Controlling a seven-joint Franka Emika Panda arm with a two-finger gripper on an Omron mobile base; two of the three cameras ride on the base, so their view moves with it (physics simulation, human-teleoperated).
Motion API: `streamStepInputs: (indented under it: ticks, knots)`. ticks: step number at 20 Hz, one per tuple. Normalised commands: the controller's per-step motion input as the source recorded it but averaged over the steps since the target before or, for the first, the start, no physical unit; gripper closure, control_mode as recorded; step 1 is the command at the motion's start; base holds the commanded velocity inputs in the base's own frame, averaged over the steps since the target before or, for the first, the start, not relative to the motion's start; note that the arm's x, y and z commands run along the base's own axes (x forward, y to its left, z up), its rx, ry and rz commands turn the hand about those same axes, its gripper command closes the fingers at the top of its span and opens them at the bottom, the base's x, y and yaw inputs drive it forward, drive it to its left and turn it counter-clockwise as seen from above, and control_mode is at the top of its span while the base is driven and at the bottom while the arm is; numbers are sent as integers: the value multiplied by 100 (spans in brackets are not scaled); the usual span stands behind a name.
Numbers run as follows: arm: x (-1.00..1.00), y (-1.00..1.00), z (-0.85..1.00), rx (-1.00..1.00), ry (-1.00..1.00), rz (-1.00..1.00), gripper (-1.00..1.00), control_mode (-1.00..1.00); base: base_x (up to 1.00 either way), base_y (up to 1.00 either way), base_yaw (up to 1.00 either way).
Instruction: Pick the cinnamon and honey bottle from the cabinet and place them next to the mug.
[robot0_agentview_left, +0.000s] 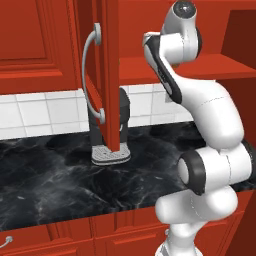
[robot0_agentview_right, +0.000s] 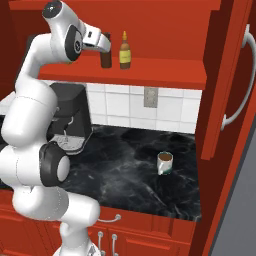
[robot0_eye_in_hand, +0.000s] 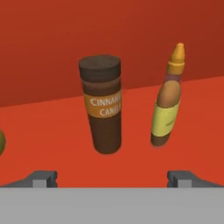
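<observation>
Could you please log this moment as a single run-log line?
phase: approach | fingers: open, empty | target: cinnamon jar, upright on cabinet shelf | honey bottle: beside it | mug: on counter

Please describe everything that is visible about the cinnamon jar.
The cinnamon jar is a dark brown cylinder with a darker flat cap and an orange label band reading CINNAM. It stands upright on the red cabinet shelf, capped, beside the honey bottle without touching it. The open gripper faces it, not touching.
</observation>
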Motion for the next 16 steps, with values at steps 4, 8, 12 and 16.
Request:
streamStepInputs:
  ticks: [4, 8, 12, 16]
  knots:
    - [18, -3, -41, 0, -9, 0, -100, -100, 0, 0, 0]
    - [15, 0, -4, 0, -9, 0, -100, -100, 0, 0, 0]
    - [24, 0, 0, 0, -9, 0, -100, -100, 0, 0, 0]
    - [16, 0, 16, 0, 0, 0, -100, -100, 0, 0, 0]
